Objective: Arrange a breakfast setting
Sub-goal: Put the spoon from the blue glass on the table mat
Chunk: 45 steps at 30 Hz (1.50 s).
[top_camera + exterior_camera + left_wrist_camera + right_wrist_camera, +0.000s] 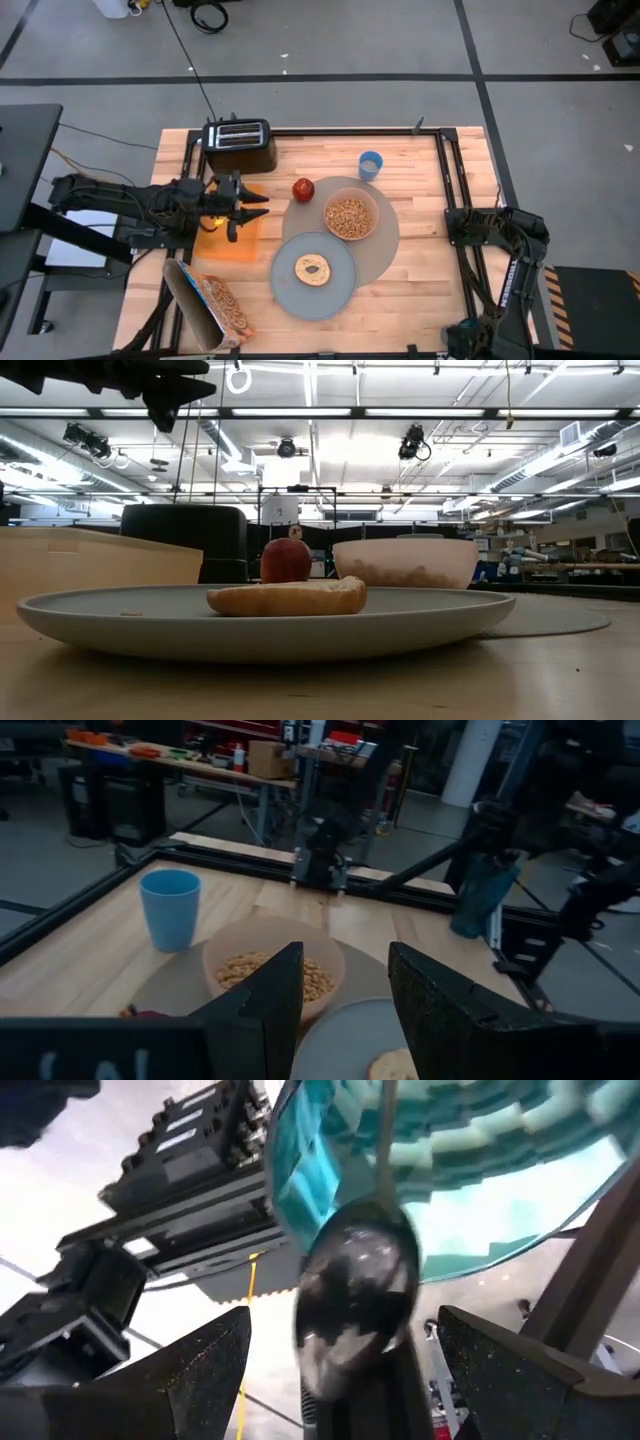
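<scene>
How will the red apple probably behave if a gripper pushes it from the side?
The red apple looks round and stands free on the mat's edge, so it would probably roll. Its skin seems smooth, perhaps slippery.

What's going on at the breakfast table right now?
Left gripper open, empty, over the orange board. Right gripper by the table's front right corner, spoon between its open fingers. Bagel on plate, cereal bowl on mat. Nothing blocking.

Wooden table [430, 270]: toaster [240, 143], cup [371, 165], mat [385, 245], orange board [228, 244].
</scene>
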Available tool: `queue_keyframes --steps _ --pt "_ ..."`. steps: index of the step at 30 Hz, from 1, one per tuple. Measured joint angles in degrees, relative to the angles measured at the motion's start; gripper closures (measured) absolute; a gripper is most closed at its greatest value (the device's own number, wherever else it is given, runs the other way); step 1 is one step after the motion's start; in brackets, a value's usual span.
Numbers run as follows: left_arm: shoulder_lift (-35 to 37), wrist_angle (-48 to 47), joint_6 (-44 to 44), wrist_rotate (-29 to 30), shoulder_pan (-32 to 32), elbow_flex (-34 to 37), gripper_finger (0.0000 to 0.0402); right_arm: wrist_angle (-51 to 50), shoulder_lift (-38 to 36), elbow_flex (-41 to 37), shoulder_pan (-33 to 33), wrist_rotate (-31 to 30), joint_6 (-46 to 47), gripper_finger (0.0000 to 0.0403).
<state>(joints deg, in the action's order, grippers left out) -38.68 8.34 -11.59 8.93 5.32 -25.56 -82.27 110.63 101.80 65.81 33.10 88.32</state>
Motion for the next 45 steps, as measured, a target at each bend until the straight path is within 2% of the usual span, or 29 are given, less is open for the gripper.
queue_keyframes --steps 9,15,25,45 --pt "0.0 0.0 0.2 0.0 3.0 0.0 0.0246 -4.8 0.0 0.0 -0.7 -0.3 -1.3 0.0075" --pt "0.0 -0.1 0.9 0.0 4.0 0.0 0.0246 -1.9 -0.1 -1.7 -0.8 3.8 -0.7 0.0078" --pt "0.0 -0.2 1.5 0.0 4.0 0.0 0.0246 -0.6 0.0 -4.1 -1.9 4.1 -2.9 0.0088" --pt "0.0 -0.6 1.5 0.0 4.0 0.0 0.0246 -5.2 -0.2 -2.4 -3.4 4.7 -6.1 0.0192"
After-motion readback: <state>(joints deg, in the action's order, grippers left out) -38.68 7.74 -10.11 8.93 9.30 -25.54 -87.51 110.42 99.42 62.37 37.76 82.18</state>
